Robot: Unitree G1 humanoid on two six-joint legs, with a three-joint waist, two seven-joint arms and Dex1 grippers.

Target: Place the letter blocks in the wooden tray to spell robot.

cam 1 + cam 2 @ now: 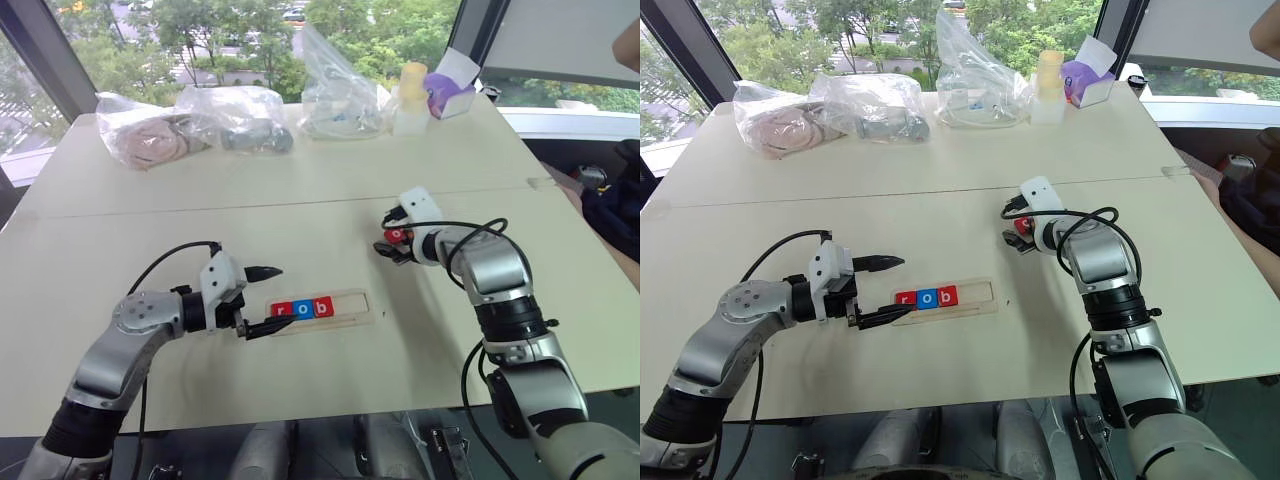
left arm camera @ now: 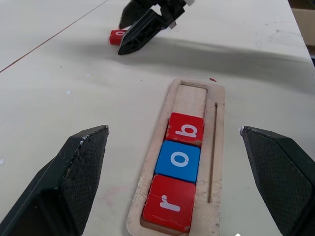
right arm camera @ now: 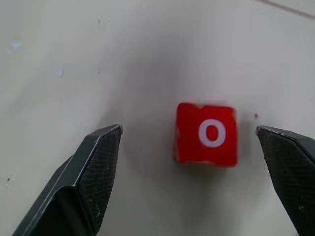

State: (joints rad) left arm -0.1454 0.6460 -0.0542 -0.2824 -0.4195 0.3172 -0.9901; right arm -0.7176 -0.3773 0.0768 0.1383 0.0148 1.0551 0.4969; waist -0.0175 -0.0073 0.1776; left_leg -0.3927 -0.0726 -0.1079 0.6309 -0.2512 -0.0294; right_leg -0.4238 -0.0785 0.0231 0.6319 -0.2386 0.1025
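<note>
Red o block (image 3: 206, 133) (between spread jaws)

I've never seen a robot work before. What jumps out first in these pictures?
Probably the wooden tray in the middle of the table, holding three letter tiles that read r, o, b, with its far end unfilled. The left gripper hangs open at the tray's r end. Farther out, the open right gripper is poised around a loose red o tile lying on the table.
</note>
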